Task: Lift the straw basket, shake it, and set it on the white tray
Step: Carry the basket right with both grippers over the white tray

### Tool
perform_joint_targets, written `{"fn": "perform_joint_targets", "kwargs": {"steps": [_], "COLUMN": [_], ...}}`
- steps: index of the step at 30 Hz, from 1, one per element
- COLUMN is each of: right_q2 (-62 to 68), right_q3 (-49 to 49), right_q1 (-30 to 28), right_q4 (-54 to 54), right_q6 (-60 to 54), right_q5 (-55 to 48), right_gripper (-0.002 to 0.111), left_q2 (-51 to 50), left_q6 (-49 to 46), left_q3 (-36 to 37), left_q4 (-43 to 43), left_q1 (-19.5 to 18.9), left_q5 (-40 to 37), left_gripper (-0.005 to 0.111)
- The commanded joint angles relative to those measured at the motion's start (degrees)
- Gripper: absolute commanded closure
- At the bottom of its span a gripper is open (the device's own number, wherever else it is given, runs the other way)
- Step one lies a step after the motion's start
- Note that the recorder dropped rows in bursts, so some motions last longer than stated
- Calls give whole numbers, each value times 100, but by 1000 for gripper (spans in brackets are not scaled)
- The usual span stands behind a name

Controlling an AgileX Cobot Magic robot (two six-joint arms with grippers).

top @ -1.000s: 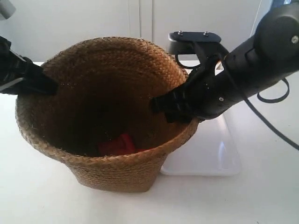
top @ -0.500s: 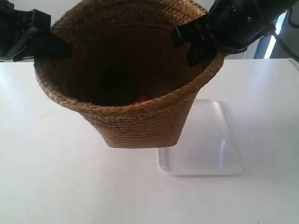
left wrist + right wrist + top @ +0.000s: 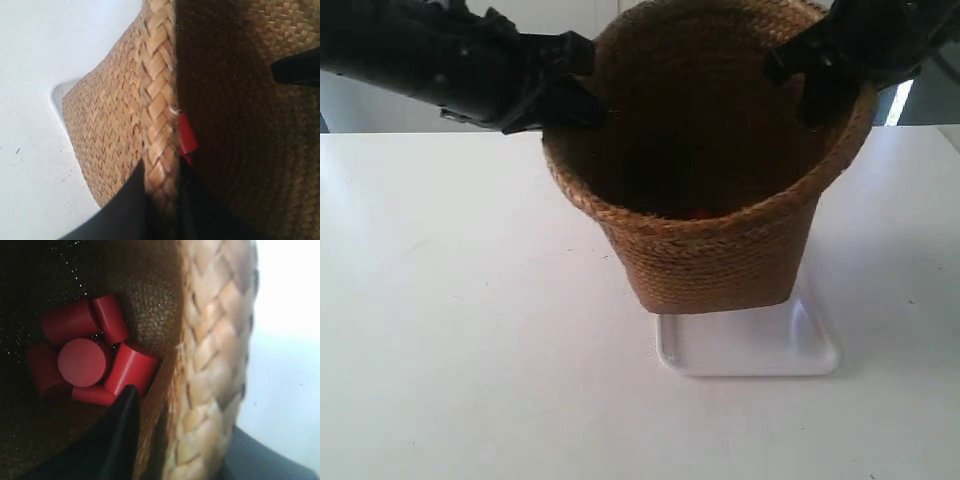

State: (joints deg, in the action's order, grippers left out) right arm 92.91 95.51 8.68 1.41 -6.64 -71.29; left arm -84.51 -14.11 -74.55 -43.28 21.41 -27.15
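The large brown braided-straw basket (image 3: 710, 260) has risen and swung toward three o'clock, and now hangs over the flat white plastic tray (image 3: 750, 355). The left gripper (image 3: 161, 169) and the right gripper (image 3: 182, 432) each pinch its rim, so setting it down remains.

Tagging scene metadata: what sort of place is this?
Probably a robot lab bench: bare white table, left gripper and right gripper clamping a basket over a white tray.

I see the basket (image 3: 710, 230) over the far part of the tray (image 3: 750, 355), tray rim showing at the basket's 6 o'clock. Cylinders (image 3: 84, 362) lie inside the basket, at its bottom.
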Motion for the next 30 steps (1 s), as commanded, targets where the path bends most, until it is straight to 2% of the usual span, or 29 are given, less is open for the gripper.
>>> {"fn": "perform_joint_targets", "kwargs": {"steps": [1,10,18,30], "right_q2": [-17,72,516,750], "right_q3": [101,101,101,101], "right_q1": [-437,-986,-984,-984], "right_q4": [11,158,191,94], "right_q6": [-234,-395,-368,-208], "right_q5": [133,134,236,452], "right_gripper": [108,108,108,108], "left_q2": [-387,-948,-1262,-1315], "left_q6": [-81,20,88,101], "left_q3": [-487,-1058,-1076,-1084], "left_q4": [-248,-92,480,634], "left_q1": [203,273,273,273], "left_q5": [-254,-275,-377,-160], "left_gripper": [107,107,107,107]}}
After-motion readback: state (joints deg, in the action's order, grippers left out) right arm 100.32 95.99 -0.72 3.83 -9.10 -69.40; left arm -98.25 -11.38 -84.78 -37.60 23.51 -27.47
